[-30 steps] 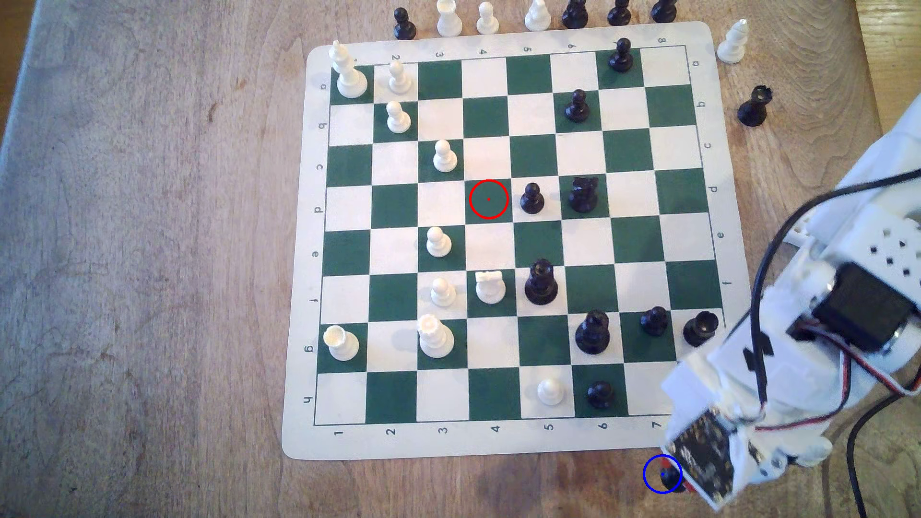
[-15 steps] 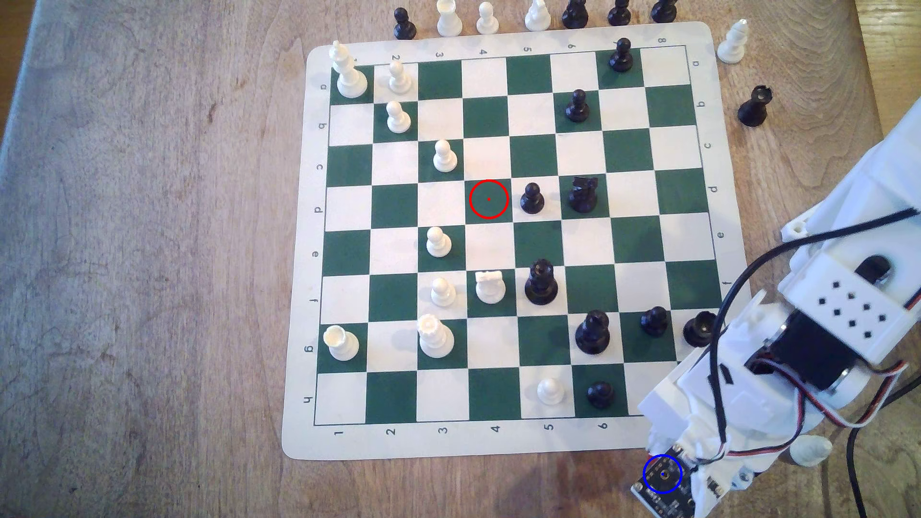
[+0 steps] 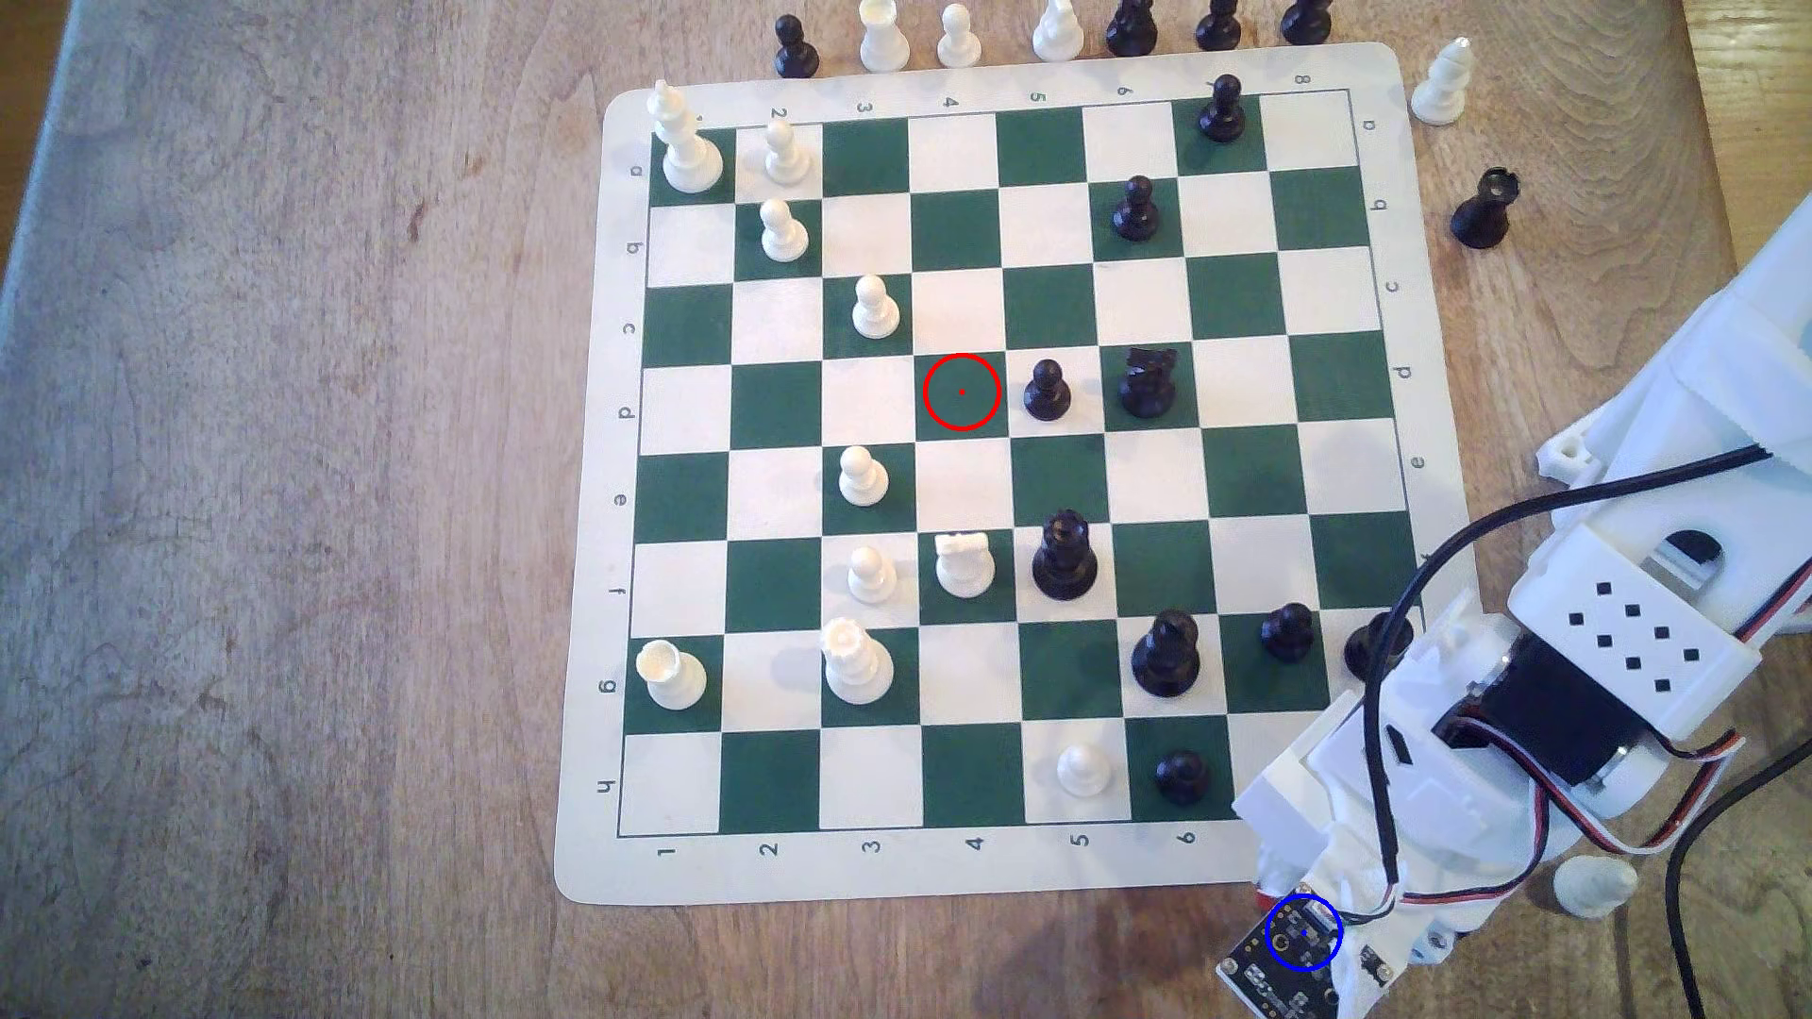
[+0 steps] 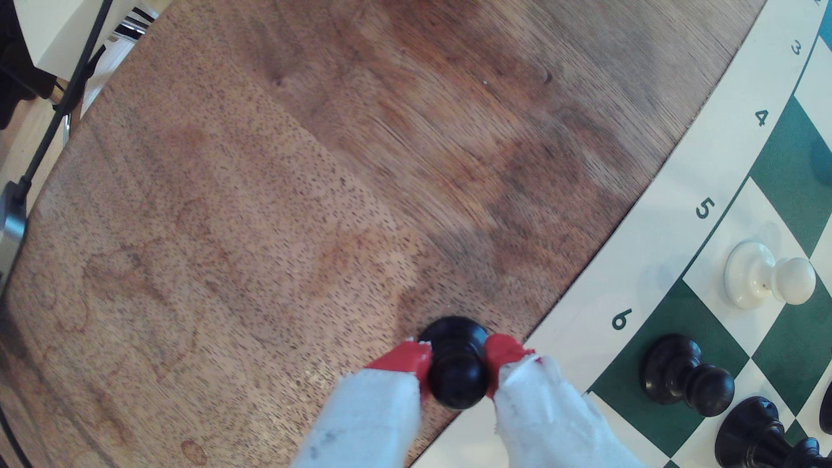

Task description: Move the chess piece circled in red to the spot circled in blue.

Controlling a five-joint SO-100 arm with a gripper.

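A small black pawn [image 4: 455,366] is pinched at its neck between the red-tipped jaws of the gripper [image 4: 457,360], seen low in the wrist view, its base over bare wooden table [image 4: 270,202] just beside the chess mat's [image 4: 630,279] edge. In the exterior view's lower right, the blue ring [image 3: 1303,933] shows over the tip of the white arm [image 3: 1569,686].

The pawn [image 4: 455,364], glossy black with a ball head, stands upright on bare wood just off the board's [image 4: 581,324] edge, by the numeral 6. The spot's blue ring [image 3: 1303,933] lies beside the board's corner.
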